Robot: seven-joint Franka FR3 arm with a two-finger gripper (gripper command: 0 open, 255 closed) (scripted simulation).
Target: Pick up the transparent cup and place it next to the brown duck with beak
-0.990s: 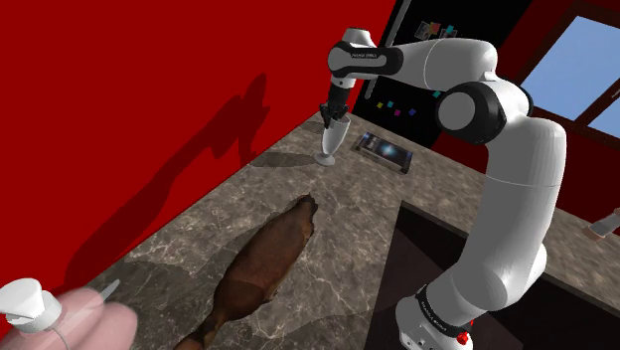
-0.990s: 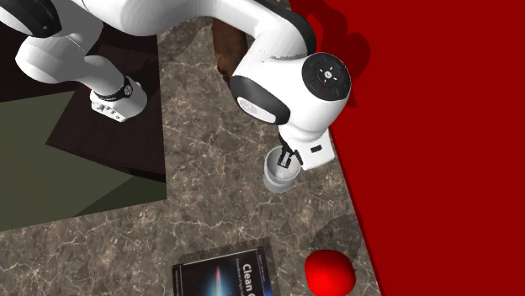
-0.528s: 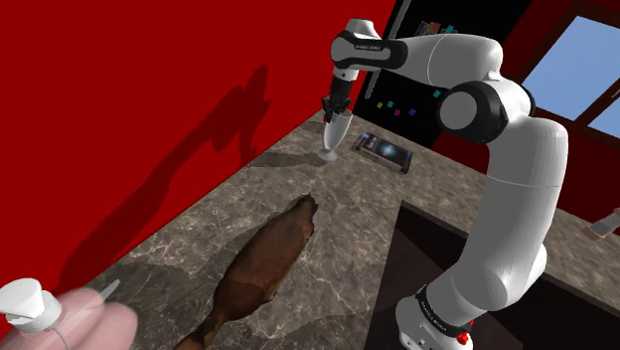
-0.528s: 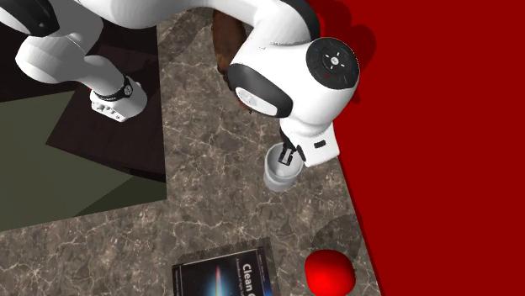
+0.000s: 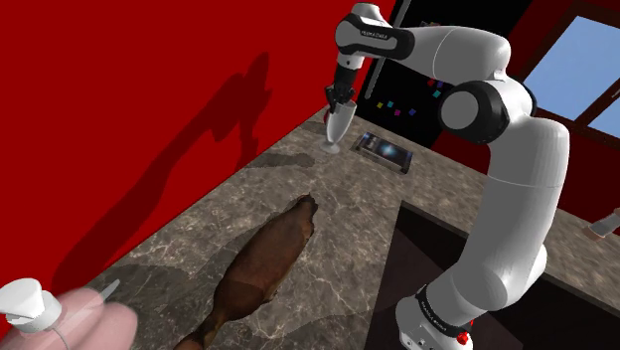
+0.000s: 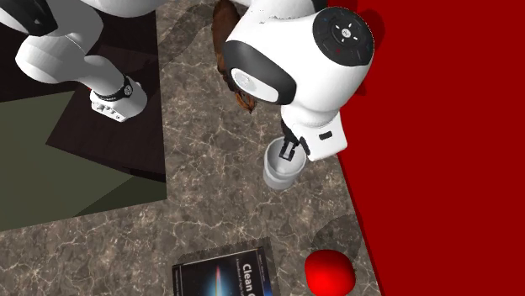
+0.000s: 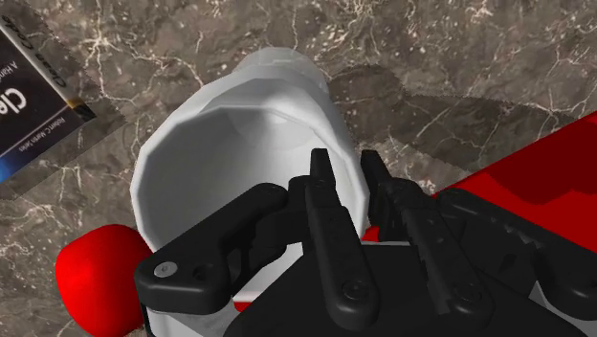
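Wrist view tells it best: the hand (image 7: 346,165) is nearly closed, one finger inside the whitish see-through cup (image 7: 239,144) and one outside. It pinches the wall at the rim, so the cup hangs upright right under the hand. Looks lifted just off the bench (image 5: 338,224), I'd guess. Brown duck (image 5: 263,261) lies well away from the hand, further along the bench.

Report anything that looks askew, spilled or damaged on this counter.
Nothing stands out. The pale cup is whole and empty, its wall clasped by the claw, one finger inside the rim, one outside. The brown duck, book and red round thing lie on the counter.
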